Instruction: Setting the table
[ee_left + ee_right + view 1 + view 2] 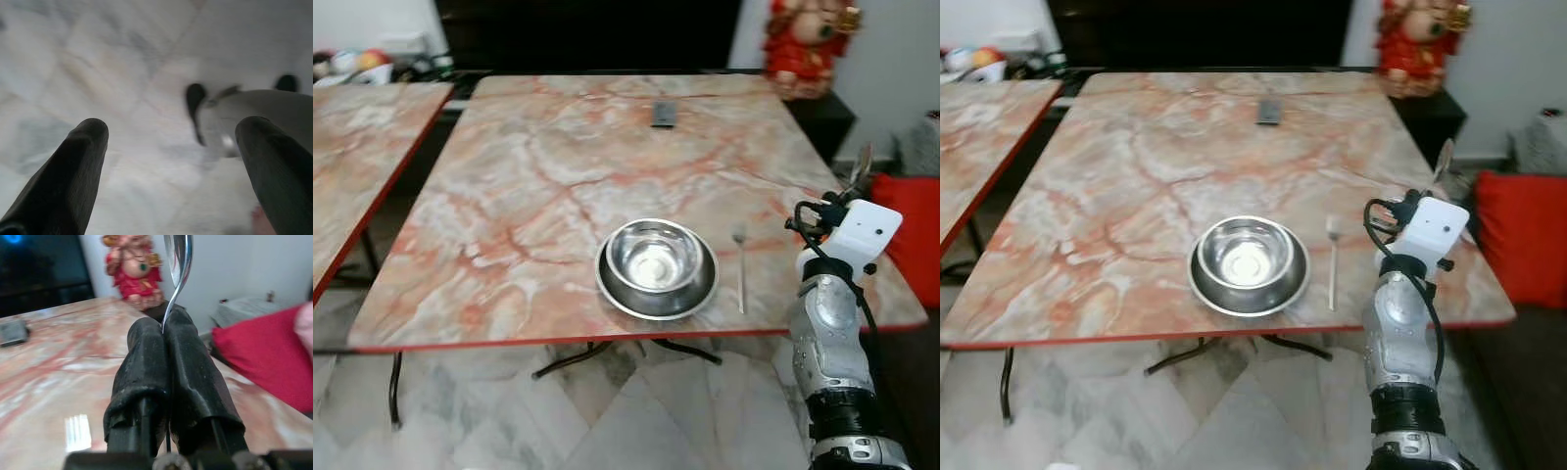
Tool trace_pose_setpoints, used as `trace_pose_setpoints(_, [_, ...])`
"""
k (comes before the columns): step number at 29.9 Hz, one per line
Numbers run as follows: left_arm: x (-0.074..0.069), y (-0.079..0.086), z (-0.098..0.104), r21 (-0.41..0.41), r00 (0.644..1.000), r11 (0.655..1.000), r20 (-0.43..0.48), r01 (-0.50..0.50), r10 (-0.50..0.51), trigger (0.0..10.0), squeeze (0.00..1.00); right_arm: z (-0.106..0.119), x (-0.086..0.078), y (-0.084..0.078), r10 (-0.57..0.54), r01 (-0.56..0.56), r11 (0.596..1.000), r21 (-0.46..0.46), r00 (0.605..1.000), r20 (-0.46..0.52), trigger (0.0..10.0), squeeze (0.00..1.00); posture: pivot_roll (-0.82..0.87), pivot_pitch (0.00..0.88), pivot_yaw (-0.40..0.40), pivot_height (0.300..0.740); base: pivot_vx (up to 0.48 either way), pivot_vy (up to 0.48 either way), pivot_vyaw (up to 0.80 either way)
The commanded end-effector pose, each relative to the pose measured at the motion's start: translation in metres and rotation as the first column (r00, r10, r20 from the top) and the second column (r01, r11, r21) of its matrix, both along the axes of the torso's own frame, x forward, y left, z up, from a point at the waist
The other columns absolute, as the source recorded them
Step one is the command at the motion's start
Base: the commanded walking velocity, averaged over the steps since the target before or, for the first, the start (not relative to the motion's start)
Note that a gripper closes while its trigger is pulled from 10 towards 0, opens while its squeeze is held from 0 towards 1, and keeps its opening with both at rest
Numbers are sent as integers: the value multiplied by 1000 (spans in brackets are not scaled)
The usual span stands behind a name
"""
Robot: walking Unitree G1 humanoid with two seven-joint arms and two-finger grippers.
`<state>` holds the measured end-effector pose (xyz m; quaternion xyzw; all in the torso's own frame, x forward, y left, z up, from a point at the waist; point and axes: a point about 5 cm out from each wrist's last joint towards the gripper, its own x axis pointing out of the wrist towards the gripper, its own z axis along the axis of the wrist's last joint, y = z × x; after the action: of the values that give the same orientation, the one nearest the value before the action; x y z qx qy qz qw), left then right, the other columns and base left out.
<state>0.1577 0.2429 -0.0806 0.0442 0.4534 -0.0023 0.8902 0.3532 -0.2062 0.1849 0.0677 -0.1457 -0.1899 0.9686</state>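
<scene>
A steel bowl (656,255) sits inside a shallow steel plate (615,290) near the front edge of the marble table (538,176). A fork (741,269) lies just to the right of the plate, pointing away from me. At the table's right edge, my right gripper (164,325) is raised and shut on the handle of a spoon (177,254). The spoon (862,164) sticks up above the white wrist housing, right of the fork. My left gripper (173,129) hangs open over the floor.
A dark flat device (664,115) lies at the table's far side. A red figurine (806,39) stands at the back right corner. A second marble table (352,147) is to the left, and a red cushion (913,230) to the right.
</scene>
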Motion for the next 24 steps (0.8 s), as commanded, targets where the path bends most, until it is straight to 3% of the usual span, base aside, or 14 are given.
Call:
trace_pose_setpoints(1, [-6, -10, -5, -42, 1000, 999, -14, 4, -5, 10000, 0, -2, -1, -3, -10, 10, 1000, 11, 1000, -4, 10000, 0, 17, 140, 8, 740, 0, 0, -800])
trace_pose_setpoints(7, [-8, -18, -8, -43, 999, 999, -31, 8, -9, 10000, 0, -4, -1, -2, 0, 0, 1000, 16, 1000, -7, 10000, 0, 16, 134, 11, 740, 0, 0, -755])
trace_pose_setpoints(17, [6, -66, -12, -71, 999, 997, -32, 36, -38, 10000, 0, -7, 2, 5, 74, -74, 997, -4, 997, -20, 10000, 0, 17, 132, 10, 740, 0, 0, 0])
trace_pose_setpoints(24, [13, -73, -10, -65, 999, 997, -26, 35, -37, 10000, 0, -6, 2, 9, 103, -103, 995, -9, 995, -11, 10000, 0, 19, 137, 7, 740, 0, 0, 0])
